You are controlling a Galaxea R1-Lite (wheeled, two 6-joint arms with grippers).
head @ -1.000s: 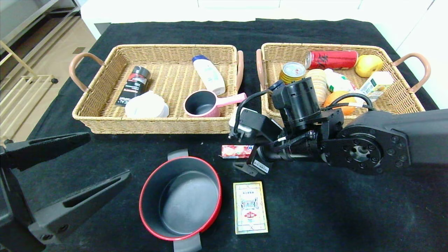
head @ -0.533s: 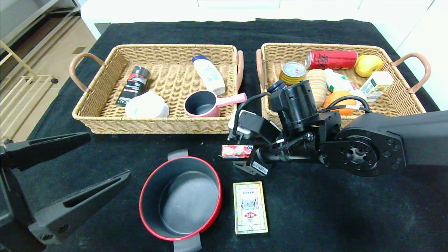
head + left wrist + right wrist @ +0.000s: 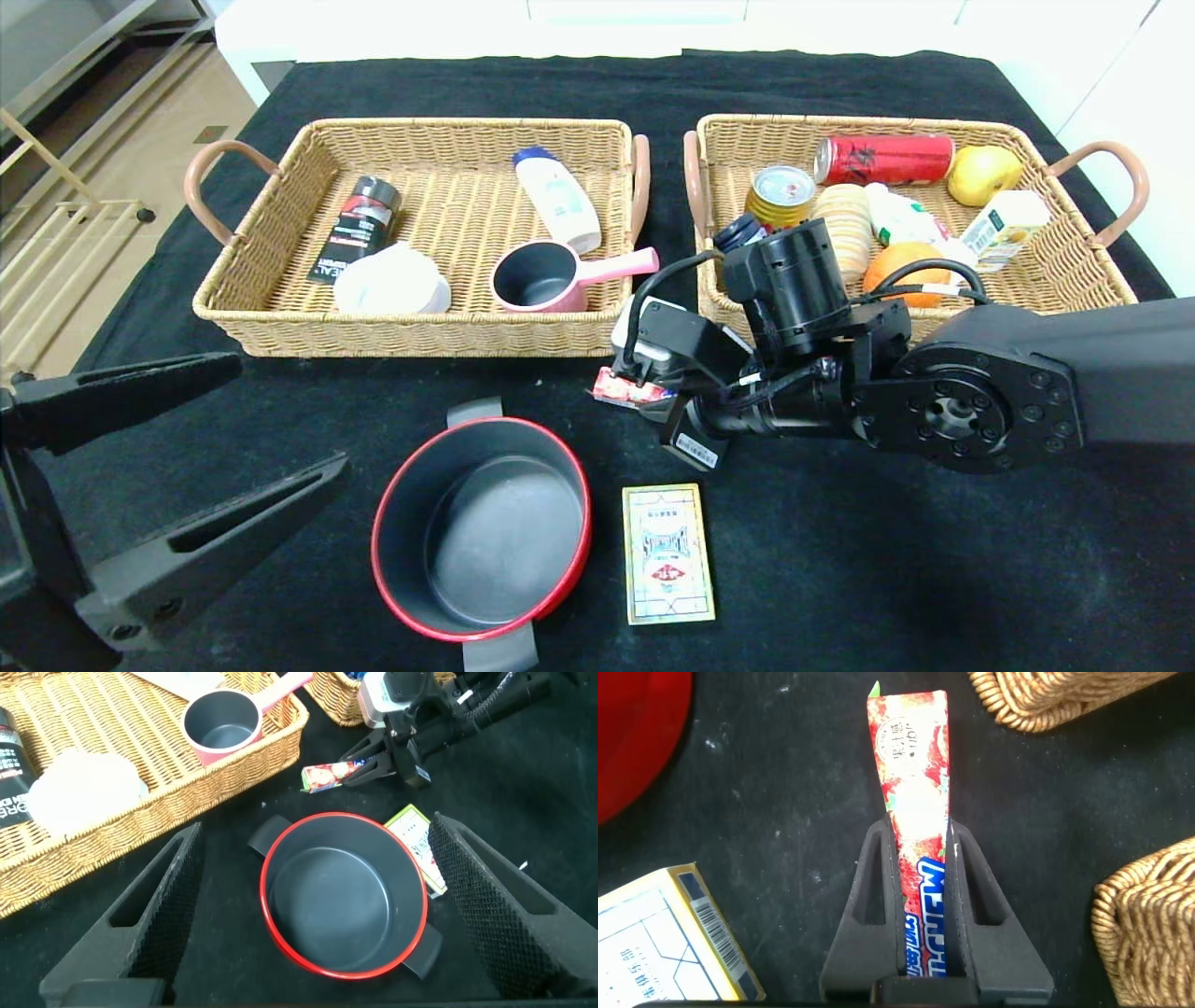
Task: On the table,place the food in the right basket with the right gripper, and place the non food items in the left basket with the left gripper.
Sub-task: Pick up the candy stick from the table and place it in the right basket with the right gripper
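Observation:
The red-pink Hi-Chew stick [image 3: 616,389] [image 3: 915,775] lies on the black table [image 3: 840,560] just in front of the gap between the baskets. My right gripper [image 3: 646,396] [image 3: 920,835] is shut on it, its two fingers pressing the stick's sides. The red pot [image 3: 481,527] [image 3: 341,896] and the flat beige card box [image 3: 667,553] [image 3: 416,845] sit near the front edge. At the front left my left gripper [image 3: 291,415] [image 3: 316,826] hangs open, short of the pot. A gold can [image 3: 780,191], biscuits [image 3: 845,224] and a blue-lidded jar [image 3: 738,229] lie in the right basket [image 3: 859,121].
The left basket [image 3: 411,336] holds a black tube, a white bottle, a white bowl and a small pink saucepan [image 3: 546,275]. A red can, an orange, a yellow fruit and a small carton also fill the right basket. The table's left edge drops to the floor.
The right gripper's fingers have shut on the Hi-Chew stick, which has tilted and shifted slightly toward the baskets. The left arm has not moved.

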